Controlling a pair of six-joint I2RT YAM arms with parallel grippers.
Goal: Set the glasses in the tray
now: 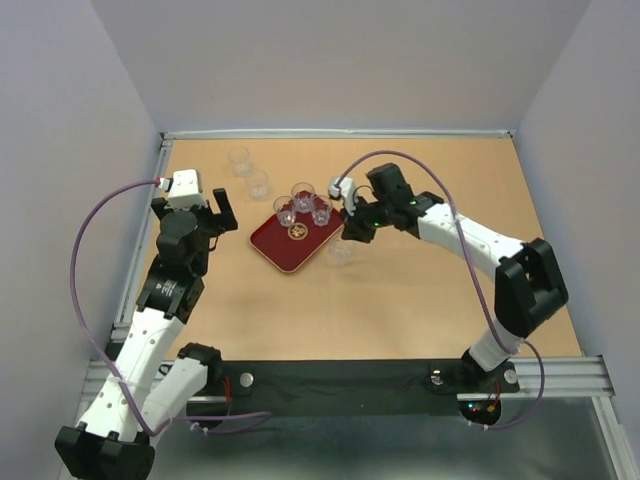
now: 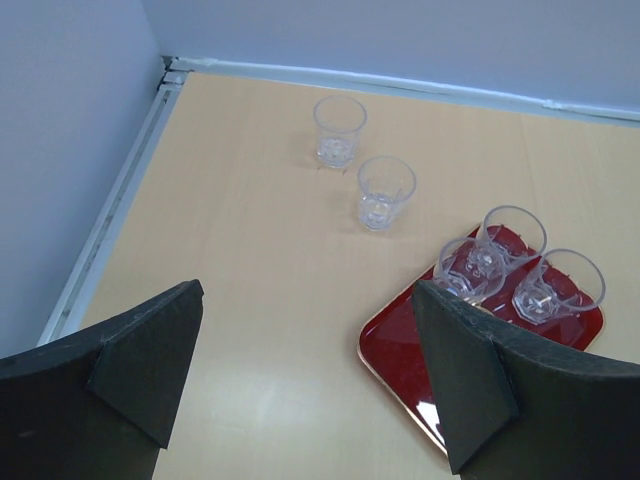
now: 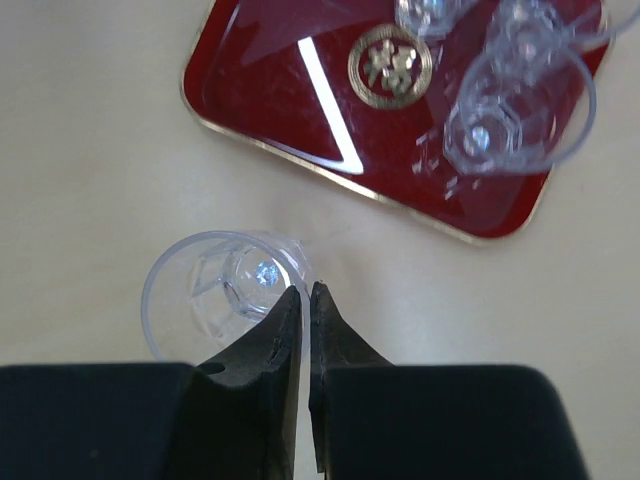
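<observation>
The dark red tray [image 1: 284,246] lies mid-table with three clear glasses [image 1: 303,197] standing on its far half. My right gripper [image 3: 305,296] is shut on the rim of a fourth glass [image 3: 215,290], one finger inside and one outside. That glass [image 1: 342,250] is just off the tray's right edge. I cannot tell whether it touches the table. Two more glasses [image 2: 339,128] [image 2: 385,192] stand on the table towards the far left corner. My left gripper [image 2: 310,370] is open and empty, hovering left of the tray [image 2: 400,340].
The tray's gold emblem [image 3: 390,65] and its near half are bare. Walls enclose the table, with a white rail [image 2: 120,200] along the left edge. The right arm [image 1: 470,240] reaches in from the right side.
</observation>
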